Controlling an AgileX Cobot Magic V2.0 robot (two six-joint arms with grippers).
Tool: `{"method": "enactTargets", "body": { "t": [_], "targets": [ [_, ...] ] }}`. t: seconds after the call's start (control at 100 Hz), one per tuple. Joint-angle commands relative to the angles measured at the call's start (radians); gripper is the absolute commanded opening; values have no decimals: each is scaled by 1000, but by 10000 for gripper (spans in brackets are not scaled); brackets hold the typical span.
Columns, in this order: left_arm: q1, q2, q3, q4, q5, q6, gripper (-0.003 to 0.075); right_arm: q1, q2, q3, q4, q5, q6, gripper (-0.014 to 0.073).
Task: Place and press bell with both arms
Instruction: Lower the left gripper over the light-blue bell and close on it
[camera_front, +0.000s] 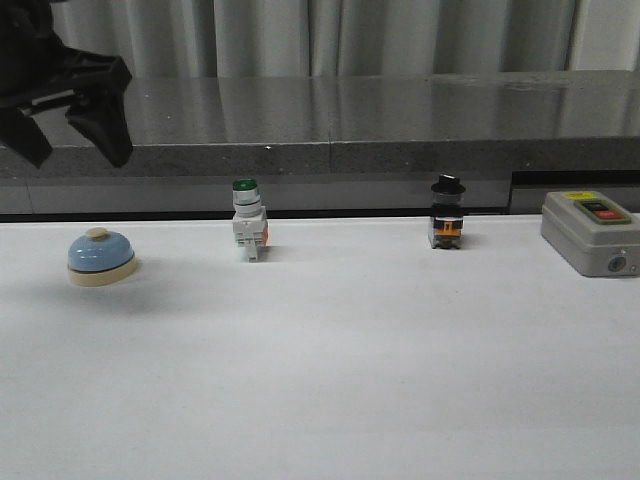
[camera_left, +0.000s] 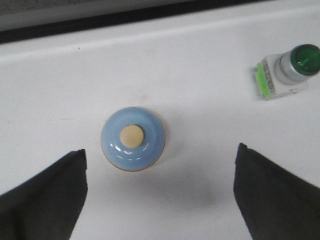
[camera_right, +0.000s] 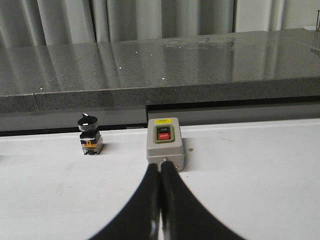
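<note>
— Where is the bell?

— The small glossy light-blue dome bell (camera_front: 101, 258) with its cream button sits on the white table (camera_front: 330, 370), far on my left, well apart from the green-capped white push-button switch (camera_front: 249, 220).

— And your pincers?

— My left black two-fingered gripper (camera_left: 160, 195) hangs above the bell, fingers spread wide, touching nothing. My right black gripper (camera_right: 160, 200) has its fingers pressed together, empty, facing the grey control box (camera_right: 165, 144) beside the black-capped switch (camera_right: 89, 133).
</note>
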Motion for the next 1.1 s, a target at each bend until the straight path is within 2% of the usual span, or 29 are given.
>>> {"method": "enactTargets", "body": {
  "t": [0.0,0.31,0.54,1.09],
  "targets": [
    [-6,10,-64,-14,-21,-8,564,-6,-13,-14,-1,-80,-3,-60],
    [6,152,-137,-14,-21,-8,564,-6,-13,-14,-1,-80,-3,-60],
    [64,191,-137,-54,-22,-11,564,-6,-13,-14,-1,-80,-3,-60],
    [57,245,-137,-67,-54,-11,564,-6,-13,-14,-1,-80,-3,-60]
  ]
}}
